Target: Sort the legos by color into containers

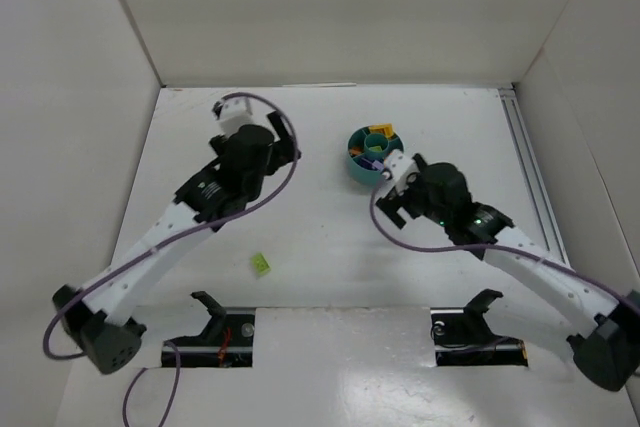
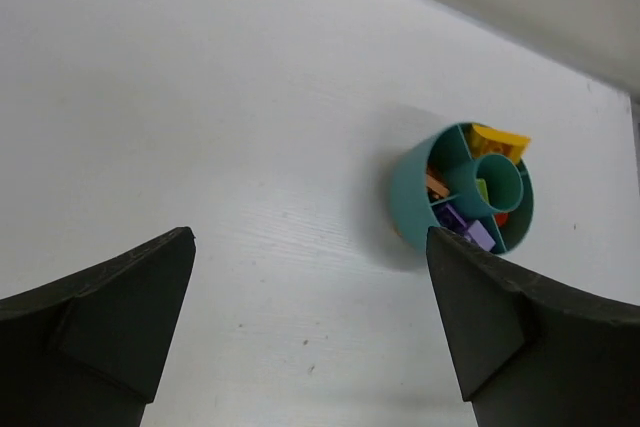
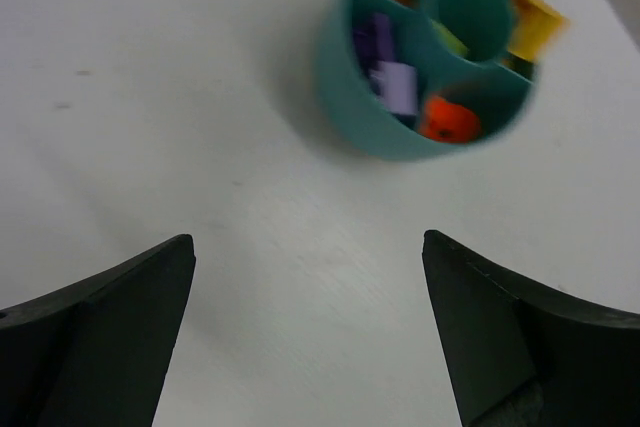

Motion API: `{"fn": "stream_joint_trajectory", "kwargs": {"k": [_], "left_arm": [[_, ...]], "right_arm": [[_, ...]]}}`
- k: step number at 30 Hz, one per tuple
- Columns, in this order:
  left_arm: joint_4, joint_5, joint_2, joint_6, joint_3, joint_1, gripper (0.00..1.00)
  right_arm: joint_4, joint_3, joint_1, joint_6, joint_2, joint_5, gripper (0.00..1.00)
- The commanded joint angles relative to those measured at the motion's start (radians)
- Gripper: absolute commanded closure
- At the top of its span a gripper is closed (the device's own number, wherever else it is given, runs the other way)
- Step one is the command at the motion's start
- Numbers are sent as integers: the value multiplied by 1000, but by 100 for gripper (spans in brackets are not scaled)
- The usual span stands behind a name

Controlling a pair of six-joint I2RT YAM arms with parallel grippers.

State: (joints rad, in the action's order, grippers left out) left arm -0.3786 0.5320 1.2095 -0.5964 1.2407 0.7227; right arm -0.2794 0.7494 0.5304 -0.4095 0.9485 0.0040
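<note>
Black and spread wide with nothing between them, the right fingers hang just short of the teal dish. Its compartments hold lilac bricks, a round orange-red piece and orange-yellow ones. The left fingers are likewise apart and empty, farther from the dish. One lime green lego lies alone on the white surface near the arm bases, well apart from both arms' fingers. Two risks seem likely. The brick is tiny, so a slightly off-centre pinch could flick it away. The right arm is also close enough to nudge the light dish and spill sorted pieces.
</note>
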Motion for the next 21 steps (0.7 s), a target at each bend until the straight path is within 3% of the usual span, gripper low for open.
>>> {"fn": "stream_joint_trajectory", "kwargs": {"k": [1,3,7,10,14,21], "left_arm": [[-191,68,-158,-260,-180,-20,0],[-242,54,-264,-325,-255,-20,0],[-305,65,-358,-373,-300,-20,0],[-385,65,-407,-433,-300,-20,0],[-413,40,-455,-445,-300,-20,0],[-422,22,-518,-434,-300,-20,0]], "right_arm": [[80,34,245,90,108,106,0],[257,34,404,200,209,119,0],[382,68,613,410,422,189,0],[423,184,730,512,563,232,0],[424,361,789,653,830,226,0],[442,487,824,840,1013,304,4]]}}
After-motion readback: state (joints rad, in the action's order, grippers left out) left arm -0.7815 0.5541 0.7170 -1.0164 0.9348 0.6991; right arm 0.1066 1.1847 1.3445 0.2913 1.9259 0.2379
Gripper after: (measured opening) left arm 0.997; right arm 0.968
